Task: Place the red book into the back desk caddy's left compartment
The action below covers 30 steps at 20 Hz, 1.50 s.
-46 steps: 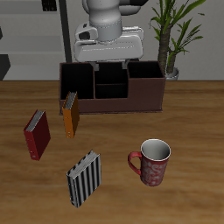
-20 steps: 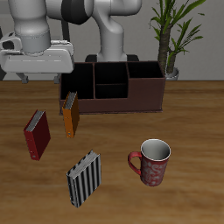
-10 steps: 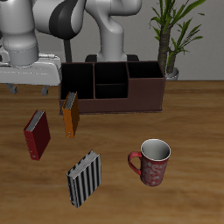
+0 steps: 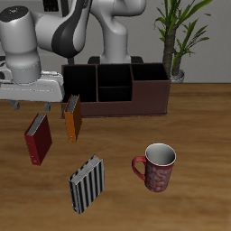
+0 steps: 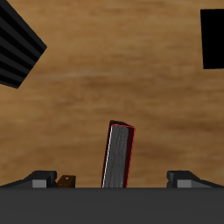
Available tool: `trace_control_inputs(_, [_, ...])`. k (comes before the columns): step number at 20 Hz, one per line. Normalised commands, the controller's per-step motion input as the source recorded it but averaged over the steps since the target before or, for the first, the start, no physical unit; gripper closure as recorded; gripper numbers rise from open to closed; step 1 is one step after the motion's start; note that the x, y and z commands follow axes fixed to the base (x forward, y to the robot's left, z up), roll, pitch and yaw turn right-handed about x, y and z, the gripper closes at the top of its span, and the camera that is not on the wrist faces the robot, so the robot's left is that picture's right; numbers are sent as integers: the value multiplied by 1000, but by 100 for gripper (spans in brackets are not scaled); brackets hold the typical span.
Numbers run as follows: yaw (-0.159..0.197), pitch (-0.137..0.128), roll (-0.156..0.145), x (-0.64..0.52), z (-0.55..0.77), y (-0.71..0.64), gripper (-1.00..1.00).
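We see the gripper [image 4: 34,101] hanging above the red book [image 4: 38,138], fingers spread wide with nothing between them; in the wrist view both fingertips [image 5: 42,179] sit well apart on either side of the book's spine [image 5: 118,155]. No contact with the book. The red book stands upright on the table [image 4: 194,126], in front of the back desk caddy [image 4: 115,90] and nearer the table's front edge, with the orange-brown book [image 4: 71,118] just beside it, closer to the caddy. The caddy's left compartment [image 4: 150,75] is the end section far from the plant, near the book. The striped book [image 4: 87,184] lies near the front edge, the red mug [image 4: 158,166] beside it, apart from both books.
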Motion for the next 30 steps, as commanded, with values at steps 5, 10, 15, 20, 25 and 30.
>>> trace_control_inputs(5, [-14,3,-27,28,-237,-151,-100])
trace_control_inputs(10, [-46,-8,7,-19,-267,-10,-100])
trace_control_inputs(15, [-31,36,-10,59,-347,-34,-100])
trace_control_inputs(20, [-15,36,4,30,-288,15,-100])
trace_control_inputs(25, [-14,33,-13,58,-308,-38,100])
trace_control_inputs(30, [-1,9,12,-27,-89,93,100])
